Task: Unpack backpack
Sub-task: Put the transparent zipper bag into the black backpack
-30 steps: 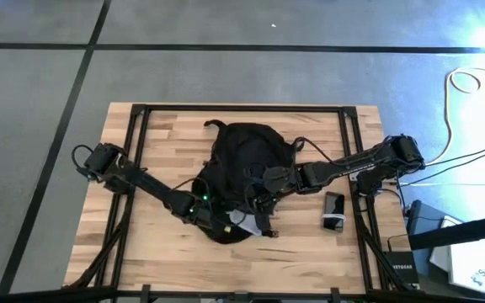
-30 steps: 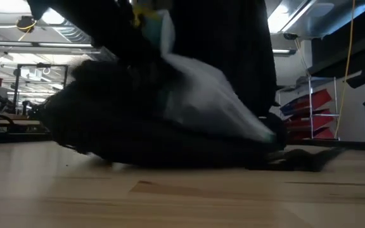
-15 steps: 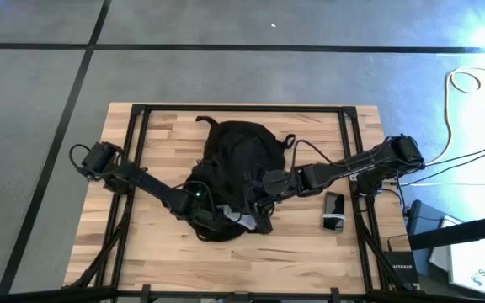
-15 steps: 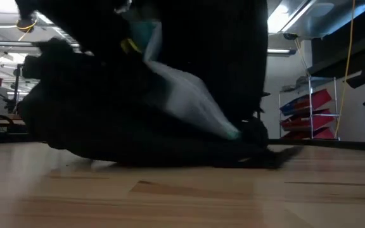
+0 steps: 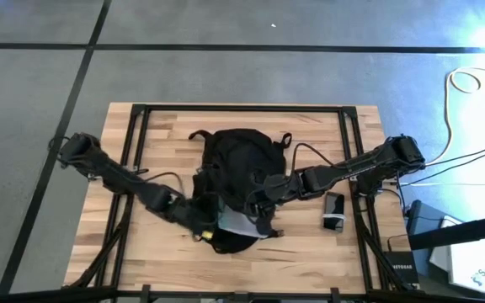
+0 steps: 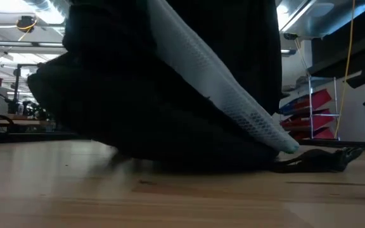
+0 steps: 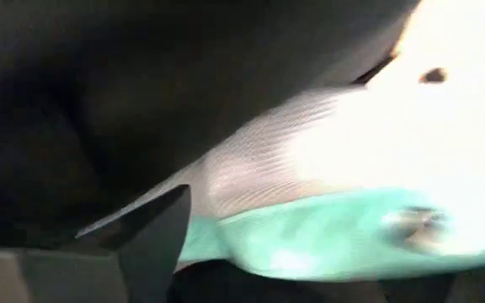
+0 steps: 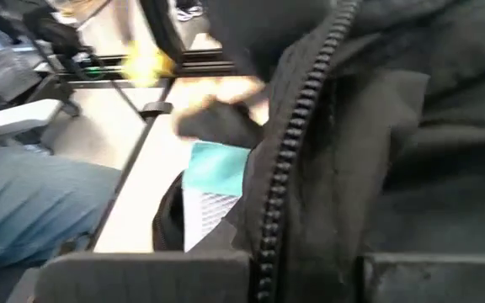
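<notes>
Left claw [image 5: 202, 225] at the near left edge of the backpack [image 5: 241, 160], beside a pale mesh pouch [image 5: 236, 222] with teal edge; open, not gripping. Backpack mid-tabletop [image 5: 167, 135]. Right claw [image 5: 257, 204] closed tight on backpack fabric. Phone [image 5: 333, 210] farther right.

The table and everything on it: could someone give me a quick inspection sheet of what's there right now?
Surface: wooden table with a black frame.
Job's things: black backpack lying mid-table; a white mesh pouch with a teal edge sticks out at its near end.
Clutter: a small dark device on the table's right side.
Hands: left hand at the pouch; right hand shut, at the backpack's zipper opening.
Cables: a pale cable on the floor, right of the table.
Surroundings: grey floor; shelving behind.
</notes>
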You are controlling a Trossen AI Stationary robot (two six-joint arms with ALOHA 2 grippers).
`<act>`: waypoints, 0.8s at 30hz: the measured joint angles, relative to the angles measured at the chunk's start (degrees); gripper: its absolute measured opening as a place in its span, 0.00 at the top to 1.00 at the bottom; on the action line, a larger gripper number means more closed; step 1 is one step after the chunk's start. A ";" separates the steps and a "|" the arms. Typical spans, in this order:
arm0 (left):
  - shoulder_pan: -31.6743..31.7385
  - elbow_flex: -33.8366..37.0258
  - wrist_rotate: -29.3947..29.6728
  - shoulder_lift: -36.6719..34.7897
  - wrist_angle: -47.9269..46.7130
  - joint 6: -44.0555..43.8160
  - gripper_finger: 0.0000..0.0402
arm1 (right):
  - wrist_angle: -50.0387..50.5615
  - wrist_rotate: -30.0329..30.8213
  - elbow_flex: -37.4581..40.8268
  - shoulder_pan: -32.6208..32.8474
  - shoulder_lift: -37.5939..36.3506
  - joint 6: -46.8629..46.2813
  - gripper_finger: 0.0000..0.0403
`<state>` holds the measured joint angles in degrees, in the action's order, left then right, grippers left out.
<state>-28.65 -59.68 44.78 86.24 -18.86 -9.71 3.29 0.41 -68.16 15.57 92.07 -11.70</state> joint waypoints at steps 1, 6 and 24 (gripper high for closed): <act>-1.35 0.00 -0.01 -1.38 0.22 0.40 0.21 | 0.12 1.01 0.00 -0.04 0.00 -0.02 1.00; -10.23 -0.11 -1.58 -6.64 0.66 4.56 0.20 | 1.67 3.83 0.00 -0.49 0.00 0.11 1.00; -11.66 -0.09 -4.32 11.36 0.37 4.14 0.22 | -0.11 4.13 0.07 -2.14 0.02 -0.11 1.00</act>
<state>-40.30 -59.77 40.47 97.59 -18.49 -5.58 3.18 4.54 -68.10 13.43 92.09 -11.81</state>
